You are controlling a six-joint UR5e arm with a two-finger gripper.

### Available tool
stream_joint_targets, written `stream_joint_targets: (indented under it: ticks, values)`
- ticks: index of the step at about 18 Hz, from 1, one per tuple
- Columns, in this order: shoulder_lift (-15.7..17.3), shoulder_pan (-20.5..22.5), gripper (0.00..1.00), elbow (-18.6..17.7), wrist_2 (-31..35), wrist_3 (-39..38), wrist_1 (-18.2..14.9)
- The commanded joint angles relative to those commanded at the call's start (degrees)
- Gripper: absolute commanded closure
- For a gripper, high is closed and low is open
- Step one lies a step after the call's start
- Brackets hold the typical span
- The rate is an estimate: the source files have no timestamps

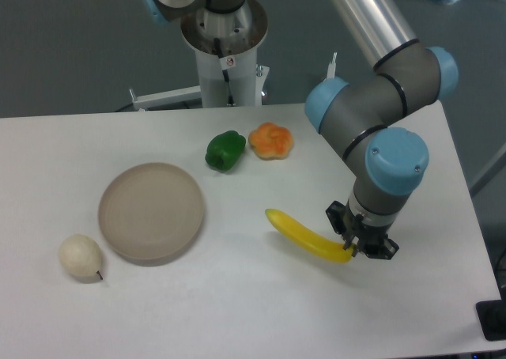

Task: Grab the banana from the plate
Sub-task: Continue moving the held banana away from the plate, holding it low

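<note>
Your banana (308, 238) is off the plate (152, 212) and well to its right, hanging out leftward from the hand (360, 246) over the white worktop (253, 311). Held by one end only, at the stalk-side tip; the rest juts free, tilted slightly up toward the far end. It hangs well clear of the worktop, with a faint shadow under it.

Hand: fingers drawn in tight on the banana's right end, nothing else in contact. End grip like that gives leverage to the free length, so judge it prone to swing or slip.

Plate sits bare at left, nothing on it. Pale pear (81, 258) just beside its lower-left rim. Green pepper (225, 151) and orange fruit (271, 141) sit near each other behind, apart from the arm.

Pick looks essentially done.
</note>
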Motion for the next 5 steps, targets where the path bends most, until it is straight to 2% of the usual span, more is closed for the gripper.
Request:
stream_joint_targets:
  ticks: [5]
  values:
    - [-0.2,0.4,1.0,0.7,0.0,0.0,-0.2]
